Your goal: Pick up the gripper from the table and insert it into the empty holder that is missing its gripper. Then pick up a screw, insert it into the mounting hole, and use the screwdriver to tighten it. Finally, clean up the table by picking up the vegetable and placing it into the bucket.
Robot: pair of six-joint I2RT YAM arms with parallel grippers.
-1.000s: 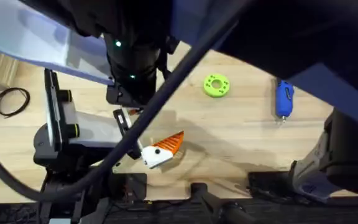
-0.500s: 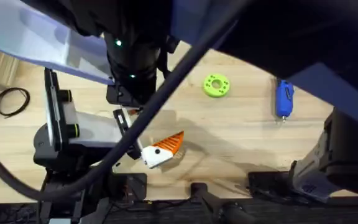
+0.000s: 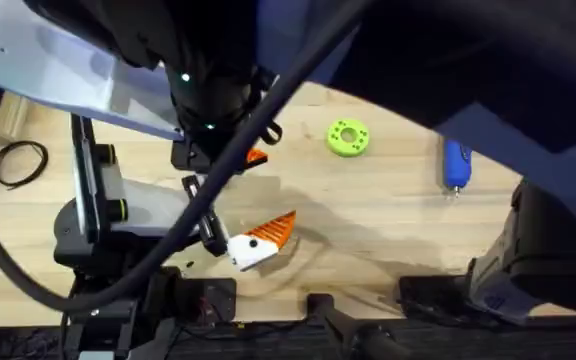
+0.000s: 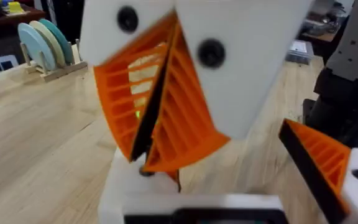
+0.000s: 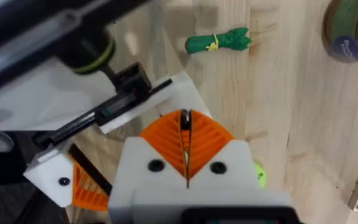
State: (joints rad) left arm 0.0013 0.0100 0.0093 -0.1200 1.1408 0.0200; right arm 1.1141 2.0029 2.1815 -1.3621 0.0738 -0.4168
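Wood-grain table point(image 3: 388, 215) stretches out under both arms, and most of the job looks undone to me: the blue screwdriver point(image 3: 455, 163) lies untouched at the far right, and the green vegetable point(image 5: 218, 41) sits on the boards near the bucket point(image 5: 352, 31), not in it. Left claw point(image 4: 160, 121) is pinched tight on nothing; right claw point(image 5: 185, 146) is closed and seems empty.

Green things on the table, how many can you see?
2. A flat green ring lies left of the blue screwdriver; a small green vegetable lies on the table, apart from the bucket. The arms may hide more.
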